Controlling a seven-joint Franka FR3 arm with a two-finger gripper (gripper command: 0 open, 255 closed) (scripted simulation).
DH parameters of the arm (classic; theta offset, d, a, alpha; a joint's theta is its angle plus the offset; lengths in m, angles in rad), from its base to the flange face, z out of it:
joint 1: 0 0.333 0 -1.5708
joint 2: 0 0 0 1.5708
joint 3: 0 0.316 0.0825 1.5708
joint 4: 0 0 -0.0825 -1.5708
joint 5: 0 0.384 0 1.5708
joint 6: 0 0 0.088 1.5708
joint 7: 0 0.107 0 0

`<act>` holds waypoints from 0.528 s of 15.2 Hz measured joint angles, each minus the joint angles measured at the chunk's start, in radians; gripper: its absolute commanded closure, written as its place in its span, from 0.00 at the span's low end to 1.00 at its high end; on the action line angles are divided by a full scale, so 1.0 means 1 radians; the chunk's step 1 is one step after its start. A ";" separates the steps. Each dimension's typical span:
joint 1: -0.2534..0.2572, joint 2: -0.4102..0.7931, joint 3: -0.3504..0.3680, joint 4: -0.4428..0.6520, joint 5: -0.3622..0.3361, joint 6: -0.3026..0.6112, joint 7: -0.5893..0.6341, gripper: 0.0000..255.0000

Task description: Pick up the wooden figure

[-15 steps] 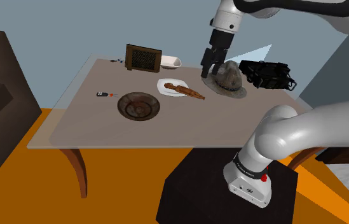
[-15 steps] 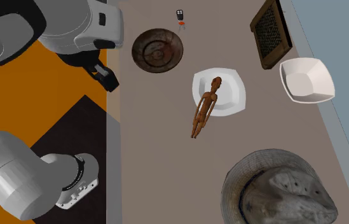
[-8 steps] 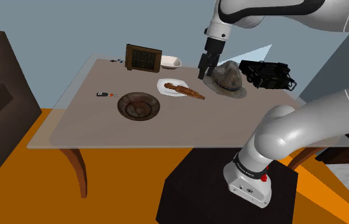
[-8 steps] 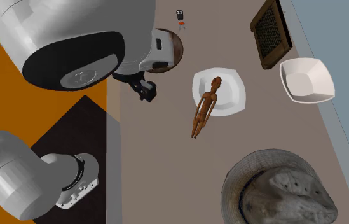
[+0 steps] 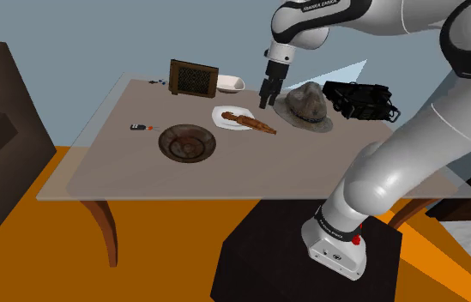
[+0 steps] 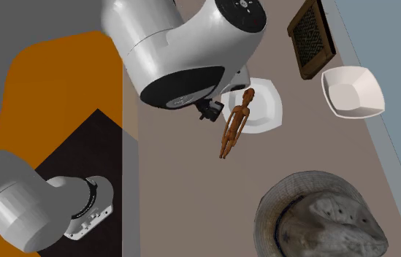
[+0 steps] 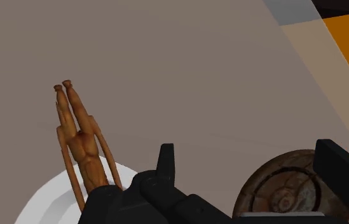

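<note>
The wooden figure (image 5: 249, 122) is a slim brown carved person lying flat, its head end on a white plate (image 5: 224, 115) and its legs out on the table. In the second exterior view the figure (image 6: 233, 125) lies just beside the black gripper (image 6: 209, 113), which peeks out from under the white arm. My gripper (image 5: 265, 101) hangs high above the table, beside the figure on the brown bowl's side and well away from the hat. In the wrist view the figure (image 7: 81, 137) lies off to one side of the gripper (image 7: 249, 156), whose fingers stand apart with nothing between them.
A grey hat (image 5: 306, 105) sits well away from the gripper, with a black bag (image 5: 358, 100) behind it. A brown bowl (image 5: 188, 141), a small key fob (image 5: 140, 127), a dark wooden crate (image 5: 193, 78) and a white bowl (image 5: 229, 83) also stand on the table (image 5: 122, 176).
The arm has swung in from the table's edge on the robot's side, to beside the figure. In the second exterior view it now covers the brown bowl. The fingers stay apart.
</note>
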 measured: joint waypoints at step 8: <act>-0.024 0.363 -0.079 0.223 0.142 0.041 -0.264 0.00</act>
